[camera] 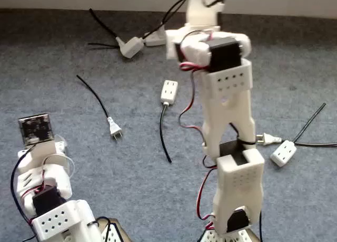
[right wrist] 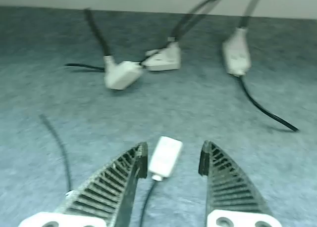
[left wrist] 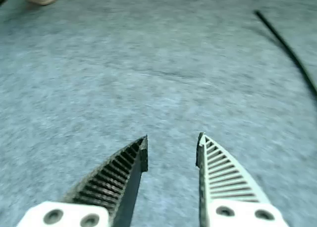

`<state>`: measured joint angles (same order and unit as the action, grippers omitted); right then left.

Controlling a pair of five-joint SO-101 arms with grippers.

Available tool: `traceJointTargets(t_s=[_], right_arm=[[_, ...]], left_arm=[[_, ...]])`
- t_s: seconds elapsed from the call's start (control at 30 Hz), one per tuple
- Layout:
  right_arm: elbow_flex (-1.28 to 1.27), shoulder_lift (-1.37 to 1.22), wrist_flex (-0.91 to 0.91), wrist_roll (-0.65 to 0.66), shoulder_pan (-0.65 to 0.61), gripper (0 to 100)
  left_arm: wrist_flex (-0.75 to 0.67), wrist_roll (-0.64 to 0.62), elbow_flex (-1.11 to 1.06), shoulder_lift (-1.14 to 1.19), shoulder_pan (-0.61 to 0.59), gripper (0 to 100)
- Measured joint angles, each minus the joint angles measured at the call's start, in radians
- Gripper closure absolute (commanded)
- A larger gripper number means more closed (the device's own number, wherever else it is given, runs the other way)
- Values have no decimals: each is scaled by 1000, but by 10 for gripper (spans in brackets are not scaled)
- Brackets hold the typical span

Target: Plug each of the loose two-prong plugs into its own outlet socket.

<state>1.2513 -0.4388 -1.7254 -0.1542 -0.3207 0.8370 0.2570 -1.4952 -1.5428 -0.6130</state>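
Right gripper (right wrist: 173,145): jaws spread wide, nothing held. Its wrist view frames the white outlet socket (right wrist: 166,157) between the two fingers, untouched by either, with the socket's cord running back toward the arm. Judgement: the wide spread, centred on the socket body, reads as a line-up for a grasp. Whether the fingers are down at the socket's level cannot be told.

Left gripper (left wrist: 173,137): jaws parted to a moderate gap, empty, over bare grey carpet (left wrist: 124,64). A black cord (left wrist: 290,56) crosses one corner of its view. Judgement: parked open so it can take a plug.

High view: a loose two-prong plug (camera: 115,129) lies near the socket on the left arm's side, apart from it, prongs pointing toward the arms. Probable split: the right arm steadies the socket and the left brings the plug.

A second plug (camera: 266,139) and a second socket (camera: 283,153) lie just beside each other, not joined, by the right arm's forearm.

Far edge: an angled plug (right wrist: 121,74) touches a white block (right wrist: 163,61). Whether they are mated cannot be told.
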Motion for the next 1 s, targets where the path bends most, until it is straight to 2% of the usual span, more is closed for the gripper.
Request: traceJointTargets(t_s=[0.1, 0.17, 0.3, 0.43, 0.5, 0.7, 0.87, 1.0], right_arm=[[-110, 41, 0, 0, 144, 824], [-203, 78, 0, 0, 224, 824], [-414, 114, 0, -6, 345, 824], [-654, 114, 35, -6, 373, 824], [-776, 114, 83, -6, 384, 824], [-1099, 114, 253, -6, 422, 824], [-1247, 114, 413, -124, 410, 824], [-1355, 114, 531, -150, 381, 824]], left_arm=[[160, -46, 94, 0, 143, 832], [209, -98, 150, 0, 198, 832], [238, -196, 232, 0, 344, 832], [235, -264, 241, 0, 532, 832], [181, -310, 213, 0, 594, 832], [-103, -411, 18, 0, 730, 832], [-222, -417, -98, 0, 770, 832], [-242, -417, -118, 0, 769, 832]])
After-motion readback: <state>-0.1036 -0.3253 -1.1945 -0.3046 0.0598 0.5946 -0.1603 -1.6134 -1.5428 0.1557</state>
